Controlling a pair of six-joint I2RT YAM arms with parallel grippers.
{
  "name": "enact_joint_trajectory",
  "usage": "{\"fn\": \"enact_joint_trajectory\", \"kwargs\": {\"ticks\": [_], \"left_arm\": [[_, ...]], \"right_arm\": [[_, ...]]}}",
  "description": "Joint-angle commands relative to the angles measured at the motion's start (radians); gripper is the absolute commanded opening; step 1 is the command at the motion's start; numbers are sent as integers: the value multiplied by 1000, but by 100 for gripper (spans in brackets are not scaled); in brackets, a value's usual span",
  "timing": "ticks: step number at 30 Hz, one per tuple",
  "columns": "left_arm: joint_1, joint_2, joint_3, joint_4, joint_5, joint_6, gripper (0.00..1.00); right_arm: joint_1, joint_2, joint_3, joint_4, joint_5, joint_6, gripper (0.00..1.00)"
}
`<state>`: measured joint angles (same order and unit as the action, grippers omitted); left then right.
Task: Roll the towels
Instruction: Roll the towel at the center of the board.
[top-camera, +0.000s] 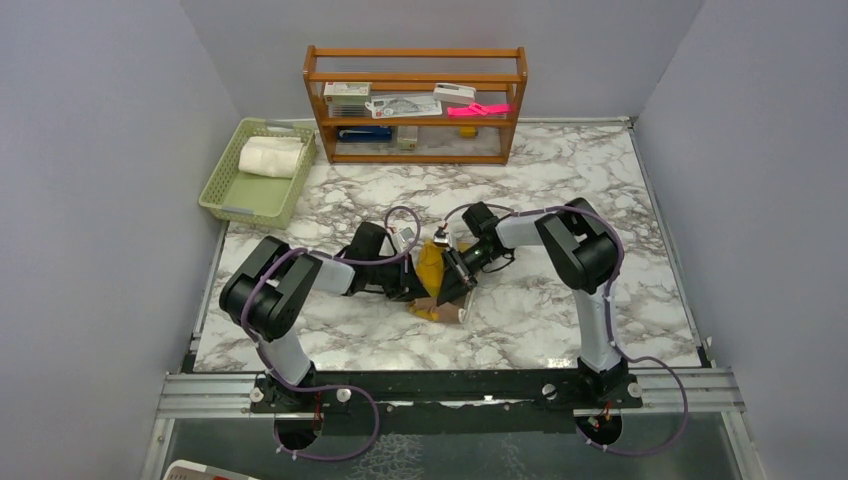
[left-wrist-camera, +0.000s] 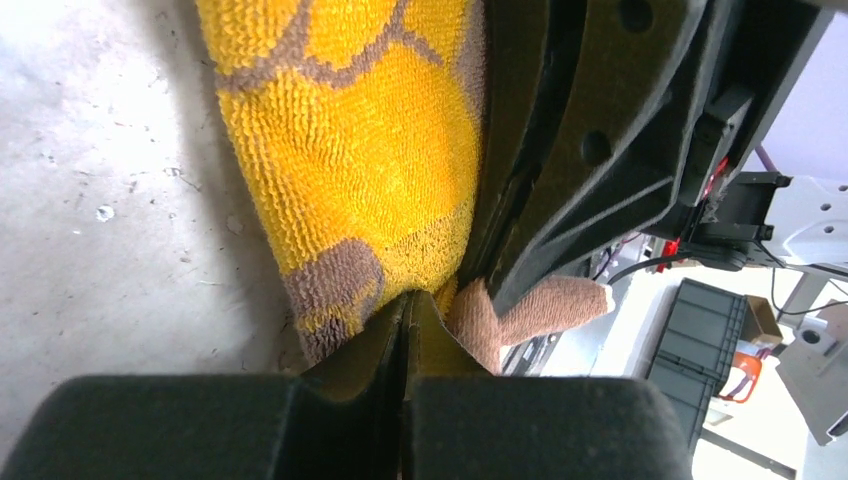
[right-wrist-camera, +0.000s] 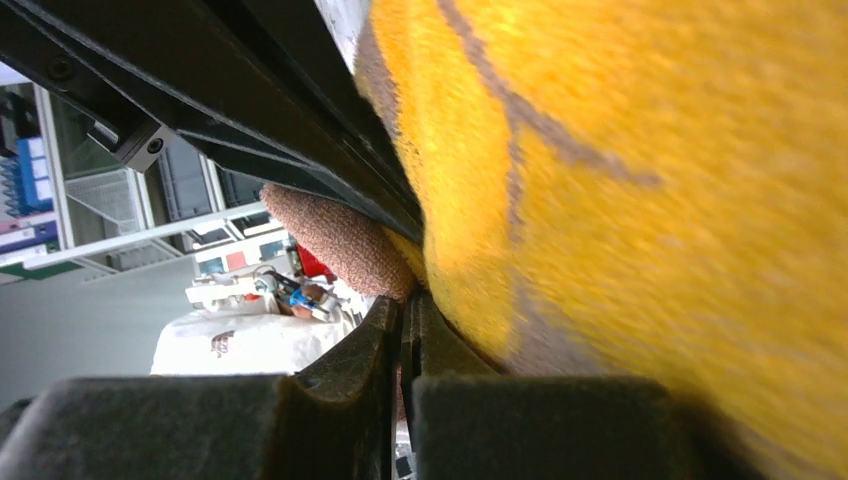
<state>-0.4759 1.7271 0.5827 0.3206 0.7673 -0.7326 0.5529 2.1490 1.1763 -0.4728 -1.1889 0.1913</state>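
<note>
Edges and room: bare marble surface (top-camera: 560, 300) right of and beyond the right gripper (top-camera: 458, 285), running out to the grey walls (top-camera: 760, 200). A further bare strip nearer than both grippers, ending at the metal rail (top-camera: 450, 388) along the near edge. Left of the left gripper (top-camera: 412, 288), less room: own forearm close behind it, then bare marble up to the wall.

Grippers: set tip to tip at mid-surface, just apart, with the brown-and-yellow towel (top-camera: 431, 268) bunched between them. Whether the towel's underside touches the marble: cannot tell. Left gripper closed flat, no gap between the fingers, pinching a lower fold of that towel. Right gripper likewise closed tight, clamped on the towel's edge. Yellow pile filling the view to its right, a brown fold just beyond its tips.

Containers: green basket (top-camera: 225, 195) well off to the far left of the left gripper, against the wall, holding the cream towel (top-camera: 270, 157), rolled. Wooden shelf unit (top-camera: 415, 100) far beyond both grippers, at the back wall, carrying flat packets and a pink item (top-camera: 478, 109); finer detail too small to tell.
</note>
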Motion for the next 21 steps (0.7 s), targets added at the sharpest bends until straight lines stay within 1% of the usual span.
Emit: {"fn": "enact_joint_trajectory", "kwargs": {"ticks": [1,6,12,13,14,16,18,21], "left_arm": [[-1,17,7,-159,-250,106,0],[0,-18,48,-214,-257,113,0],[43,-192,159,-337,-260,132,0],[53,-224,180,-356,-256,140,1],[62,-261,199,-370,-249,148,5],[73,-325,219,-381,-214,167,7],[77,-369,222,-377,-149,183,7],[76,-394,181,-315,39,165,0]], "right_arm": [[-56,33,-36,20,15,-32,1],[-59,60,-58,36,40,-24,1],[-59,94,-113,83,48,3,1],[-59,97,-118,92,49,8,1],[-59,99,-121,99,49,13,1],[-60,103,-124,108,48,20,1],[-60,105,-123,114,55,26,1],[-61,114,-118,115,60,29,1]]}}
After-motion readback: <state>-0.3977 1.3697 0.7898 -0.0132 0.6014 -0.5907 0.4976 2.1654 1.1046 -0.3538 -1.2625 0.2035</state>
